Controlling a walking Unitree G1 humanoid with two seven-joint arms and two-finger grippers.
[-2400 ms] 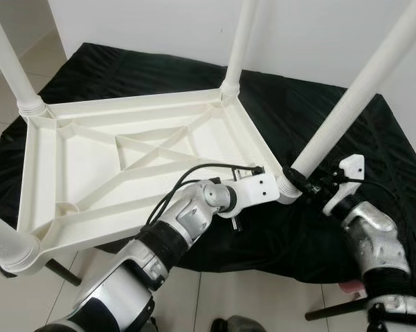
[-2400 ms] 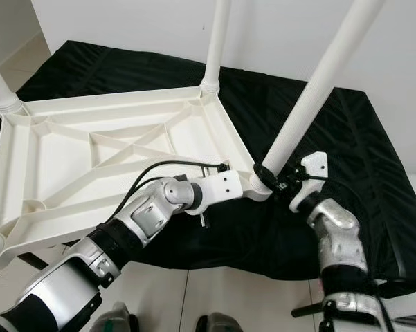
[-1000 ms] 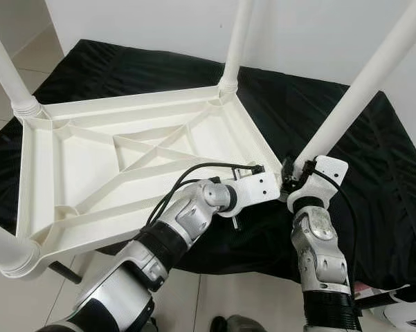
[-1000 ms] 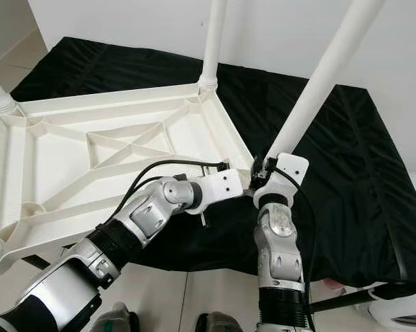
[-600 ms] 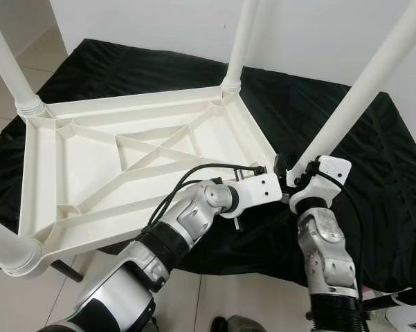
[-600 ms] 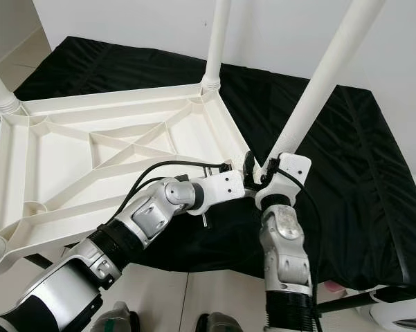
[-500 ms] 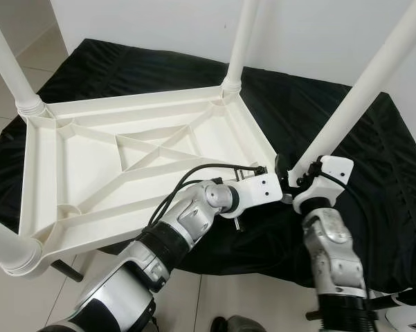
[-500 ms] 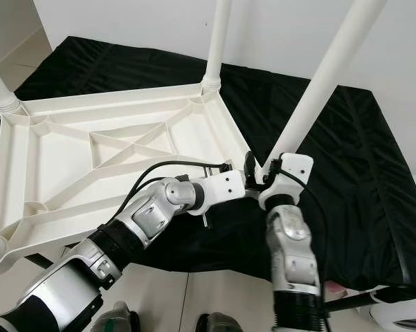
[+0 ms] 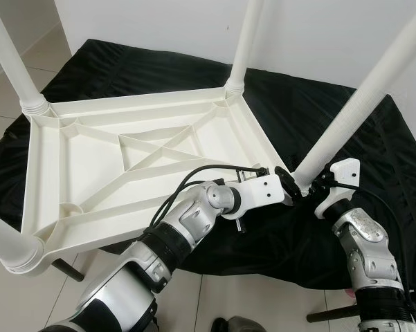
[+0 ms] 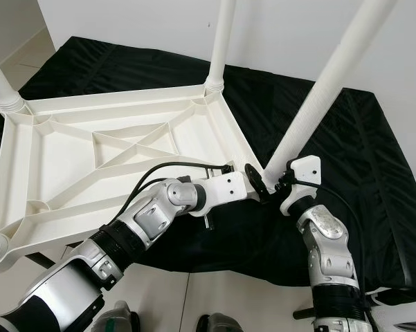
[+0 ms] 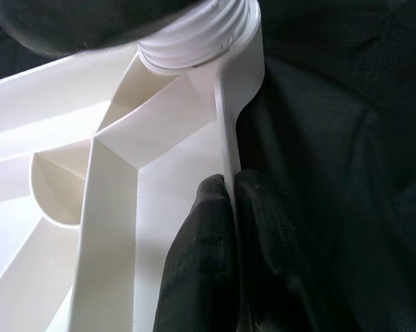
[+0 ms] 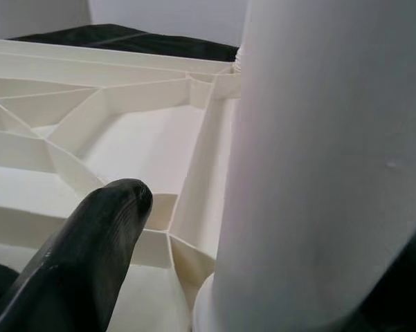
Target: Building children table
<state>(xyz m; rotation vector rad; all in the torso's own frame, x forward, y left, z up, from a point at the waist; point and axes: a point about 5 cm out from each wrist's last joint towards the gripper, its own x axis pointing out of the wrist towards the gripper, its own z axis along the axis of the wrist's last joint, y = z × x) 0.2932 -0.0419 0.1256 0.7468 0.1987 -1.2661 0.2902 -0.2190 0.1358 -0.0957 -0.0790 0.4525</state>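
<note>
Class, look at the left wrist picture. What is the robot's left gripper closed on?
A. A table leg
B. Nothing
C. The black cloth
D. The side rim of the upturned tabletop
D: the left gripper pinches the thin rim of the white tabletop, one black finger each side.

Table legs (image 9: 374, 90) cropped (top edge)

A low surface draped in a black cloth (image 9: 318, 111) carries an upturned white plastic table (image 9: 124, 173), its ribbed underside facing up and its legs pointing upward. The table lies toward the cloth's left and near edges, its near-left corner overhanging the pale tiled floor (image 9: 214, 304), leaving the cloth's right side bare.
</note>
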